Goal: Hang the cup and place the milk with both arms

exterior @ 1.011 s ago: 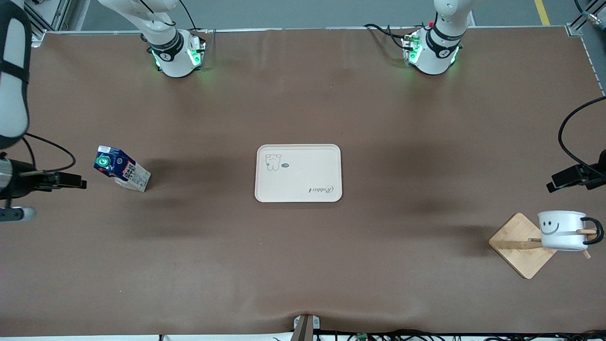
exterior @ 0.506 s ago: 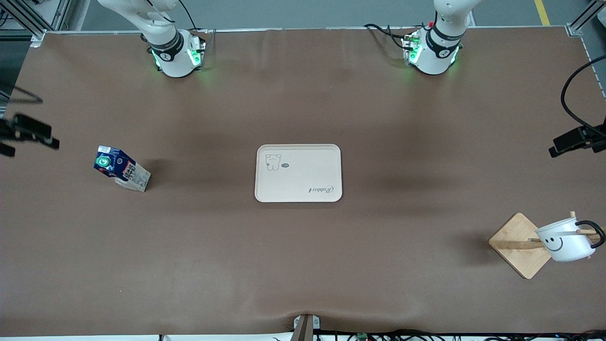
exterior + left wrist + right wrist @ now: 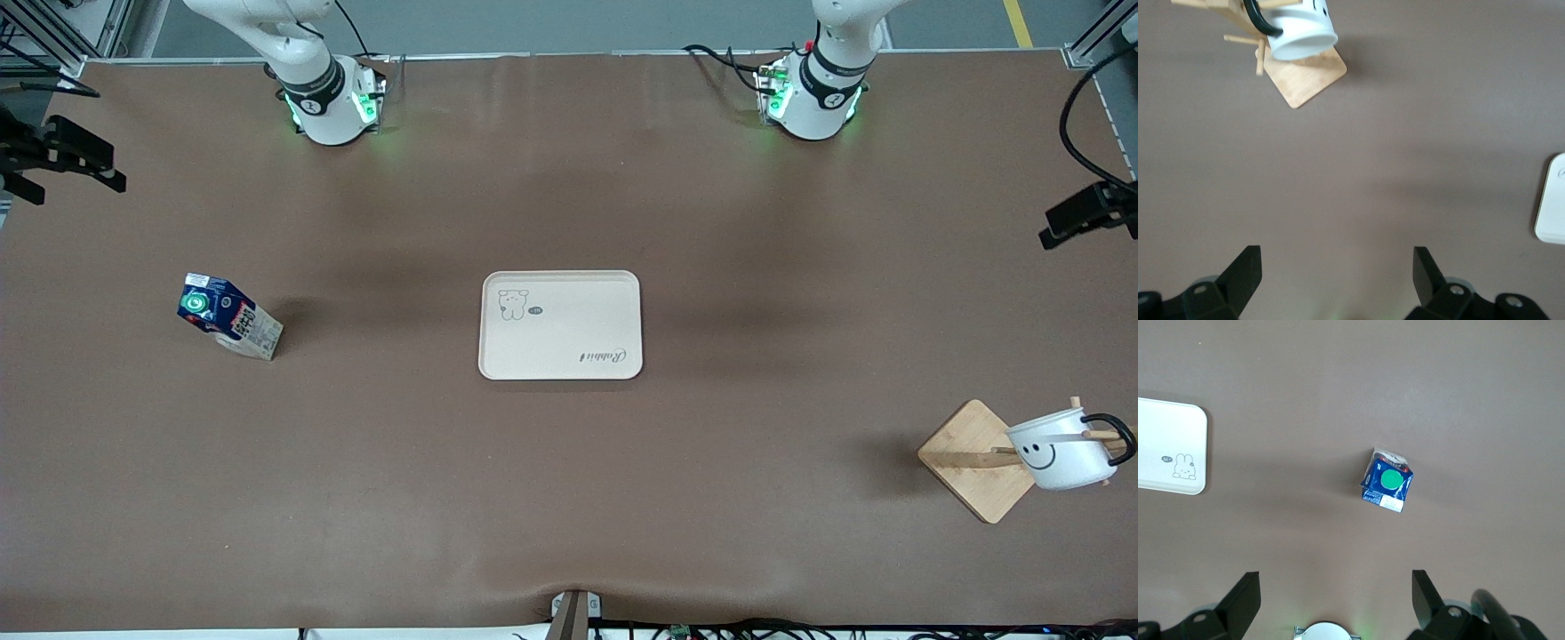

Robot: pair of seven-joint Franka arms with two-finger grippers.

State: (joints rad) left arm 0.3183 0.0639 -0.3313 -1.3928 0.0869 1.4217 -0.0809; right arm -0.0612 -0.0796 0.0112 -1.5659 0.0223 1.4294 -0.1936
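The white smiley cup [image 3: 1058, 452] hangs tilted by its black handle on a peg of the wooden rack [image 3: 971, 458], at the left arm's end of the table. It also shows in the left wrist view [image 3: 1303, 32]. The blue milk carton [image 3: 229, 316] with a green cap stands on the table at the right arm's end; it also shows in the right wrist view [image 3: 1388, 483]. My left gripper [image 3: 1077, 216] is open and empty, up over the table's edge. My right gripper [image 3: 78, 158] is open and empty, over the table's edge, well away from the milk.
A cream tray [image 3: 560, 356] with a rabbit drawing lies at the table's middle, with nothing on it. Its edge shows in both wrist views, left [image 3: 1551, 213] and right [image 3: 1168, 420]. The green-lit arm bases [image 3: 331, 102] stand along the table's back edge.
Both grippers have drawn back toward the bases' side of the table, away from cup and milk. The cup tipped on its peg a second ago and now hangs still.
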